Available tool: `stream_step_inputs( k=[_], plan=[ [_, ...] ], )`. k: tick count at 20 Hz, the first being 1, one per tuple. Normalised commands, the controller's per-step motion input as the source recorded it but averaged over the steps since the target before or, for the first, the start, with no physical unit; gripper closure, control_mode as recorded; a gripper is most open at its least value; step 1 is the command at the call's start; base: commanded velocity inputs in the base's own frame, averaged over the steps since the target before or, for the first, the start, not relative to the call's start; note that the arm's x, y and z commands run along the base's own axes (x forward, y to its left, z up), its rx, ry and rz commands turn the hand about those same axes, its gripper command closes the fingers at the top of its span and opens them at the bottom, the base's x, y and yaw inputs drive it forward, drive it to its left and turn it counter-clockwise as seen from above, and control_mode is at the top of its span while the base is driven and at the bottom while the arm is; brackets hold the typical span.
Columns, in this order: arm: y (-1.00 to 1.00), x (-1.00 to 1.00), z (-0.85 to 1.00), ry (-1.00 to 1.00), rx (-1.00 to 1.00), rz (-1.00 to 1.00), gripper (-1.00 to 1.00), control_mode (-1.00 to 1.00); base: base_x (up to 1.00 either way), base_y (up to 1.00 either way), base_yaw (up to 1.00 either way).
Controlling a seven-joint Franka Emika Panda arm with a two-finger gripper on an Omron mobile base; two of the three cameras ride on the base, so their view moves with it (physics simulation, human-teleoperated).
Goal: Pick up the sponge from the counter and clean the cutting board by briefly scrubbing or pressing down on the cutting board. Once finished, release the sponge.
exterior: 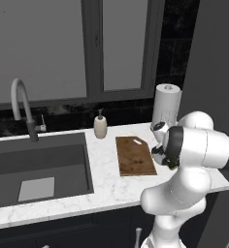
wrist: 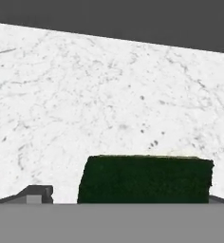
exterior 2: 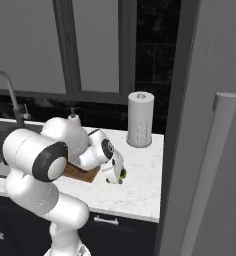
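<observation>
- Surface (exterior: 111,186): white marble, dark sink (exterior: 39,167) at left, window behind.
- Cutting board (exterior: 134,155): flat, mid-surface.
- Sponge (wrist: 144,179): between pincer (exterior 2: 118,176) tips, right of board; grip still open.
- Paper-towel roll (exterior 2: 140,119): upright, rear.

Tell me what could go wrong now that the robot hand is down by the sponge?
The gripper is low over the sponge, whose green top sits between the fingertips. If the fingers close off-centre, the sponge might squirt sideways on the smooth counter.

The sponge lies right of the cutting board, near the paper towel roll. A wide swing could bump the roll.

From the base views the arm hides the sponge, so a slip could be hard to spot.
</observation>
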Motion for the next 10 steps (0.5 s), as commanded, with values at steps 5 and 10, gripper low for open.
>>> stream_step_inputs(
  k=[5, 10],
  plan=[
    [-0.45, 0.01, -0.40, 0.15, -0.15, -0.13, -1.00, -1.00, 0.00, 0.00, 0.00],
    [-0.34, 0.00, -0.45, 0.05, -0.20, -0.13, -1.00, -1.00, 0.00, 0.00, 0.00]
  ],
)
